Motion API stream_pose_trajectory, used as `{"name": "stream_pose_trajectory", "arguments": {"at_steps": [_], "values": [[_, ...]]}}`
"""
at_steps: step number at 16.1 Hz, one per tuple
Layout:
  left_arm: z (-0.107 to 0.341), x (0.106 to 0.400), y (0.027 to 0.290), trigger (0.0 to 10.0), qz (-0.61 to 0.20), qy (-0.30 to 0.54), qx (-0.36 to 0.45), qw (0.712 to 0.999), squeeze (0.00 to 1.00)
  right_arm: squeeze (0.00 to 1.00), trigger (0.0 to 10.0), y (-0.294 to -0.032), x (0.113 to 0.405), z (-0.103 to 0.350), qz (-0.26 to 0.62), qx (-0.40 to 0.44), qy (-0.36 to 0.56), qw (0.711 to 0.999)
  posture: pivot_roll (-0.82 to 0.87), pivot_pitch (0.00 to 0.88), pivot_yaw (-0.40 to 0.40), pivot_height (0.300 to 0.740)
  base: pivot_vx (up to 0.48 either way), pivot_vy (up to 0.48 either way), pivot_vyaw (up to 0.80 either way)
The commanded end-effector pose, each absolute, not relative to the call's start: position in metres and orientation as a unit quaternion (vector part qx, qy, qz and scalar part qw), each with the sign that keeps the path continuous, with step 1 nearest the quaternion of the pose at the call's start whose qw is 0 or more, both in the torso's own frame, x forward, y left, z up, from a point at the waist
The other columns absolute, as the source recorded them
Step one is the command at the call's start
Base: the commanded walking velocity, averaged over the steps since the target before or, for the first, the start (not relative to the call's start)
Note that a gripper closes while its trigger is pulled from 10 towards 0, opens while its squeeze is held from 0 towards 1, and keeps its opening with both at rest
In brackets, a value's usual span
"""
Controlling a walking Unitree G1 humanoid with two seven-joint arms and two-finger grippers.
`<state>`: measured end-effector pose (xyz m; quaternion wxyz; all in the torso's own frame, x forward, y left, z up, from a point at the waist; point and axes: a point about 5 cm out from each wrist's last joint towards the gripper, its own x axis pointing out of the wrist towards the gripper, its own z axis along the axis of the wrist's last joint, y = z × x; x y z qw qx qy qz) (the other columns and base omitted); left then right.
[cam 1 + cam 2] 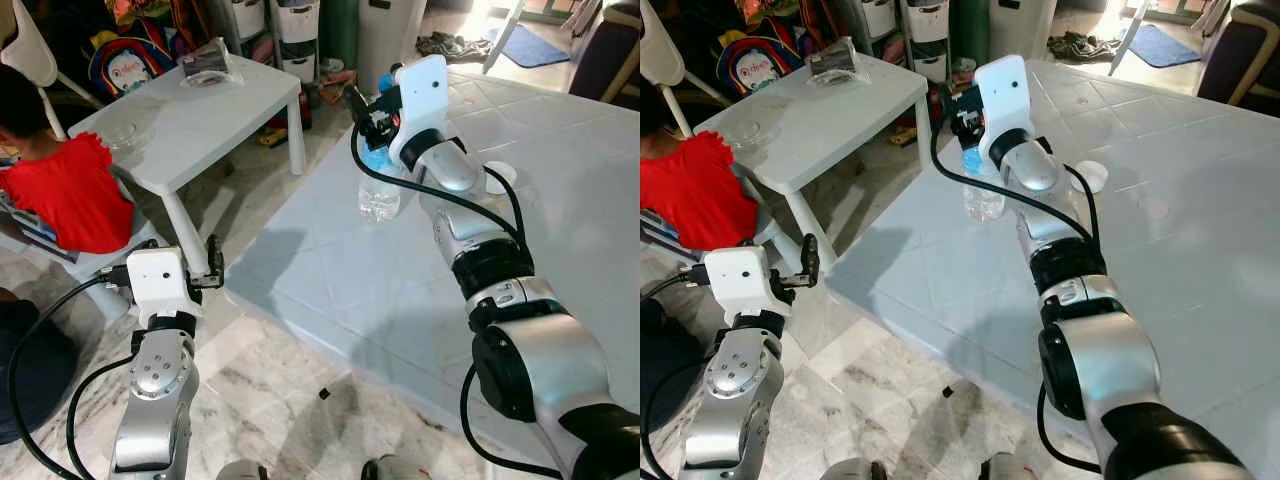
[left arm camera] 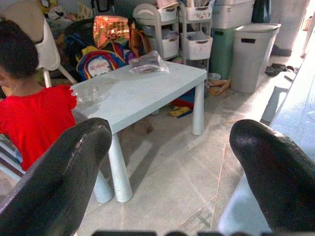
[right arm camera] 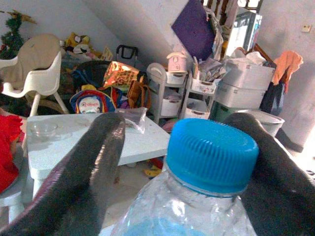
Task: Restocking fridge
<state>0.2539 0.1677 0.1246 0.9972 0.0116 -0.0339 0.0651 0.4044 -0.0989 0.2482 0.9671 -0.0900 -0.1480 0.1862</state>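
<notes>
A clear plastic water bottle (image 1: pixel 380 195) with a ribbed blue cap (image 3: pixel 211 155) is seen standing upright near the edge of the large pale worktop (image 1: pixel 560 190). Its crinkled body is see-through, and a blue label band is partly made out below the neck. The right pincer (image 1: pixel 372 112) is positioned at the bottle's neck, one black finger (image 3: pixel 81 177) on each side of the cap; whether the fingers touch it cannot be told. Much of the bottle's upper part is hidden behind the right wrist in the head views, and its base is cut off in the right wrist view. The left pincer (image 1: pixel 212 262) is held high over the floor, fingers spread wide and empty. A person in red (image 1: pixel 70 190) is partly cut off beside a small white table (image 1: pixel 200 115).
</notes>
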Motion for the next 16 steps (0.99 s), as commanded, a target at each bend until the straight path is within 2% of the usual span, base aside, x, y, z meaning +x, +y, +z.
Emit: {"name": "stream_pose_trajectory", "arguments": {"at_steps": [1, 14, 16], "values": [[0.126, 0.255, 0.168, 10.0, 0.062, -0.033, 0.019, 0.997, 0.00, 0.00, 0.0, -0.097, 0.407, 0.251, 0.182, -0.078, -0.139, 0.970, 0.00, 0.100, 0.053, 0.740, 0.000, 0.000, 0.00], [0.122, 0.261, 0.164, 10.0, 0.055, -0.020, 0.023, 0.998, 0.00, 0.00, 0.0, -0.097, 0.402, 0.223, 0.182, -0.055, -0.035, 0.981, -0.02, 0.084, 0.053, 0.740, 0.000, 0.000, 0.00], [0.120, 0.262, 0.167, 10.0, 0.078, -0.012, 0.015, 0.997, 0.00, 0.00, 0.0, -0.097, 0.401, 0.226, 0.185, -0.043, -0.042, 0.981, -0.03, 0.079, 0.049, 0.740, 0.000, 0.000, 0.00]]}}
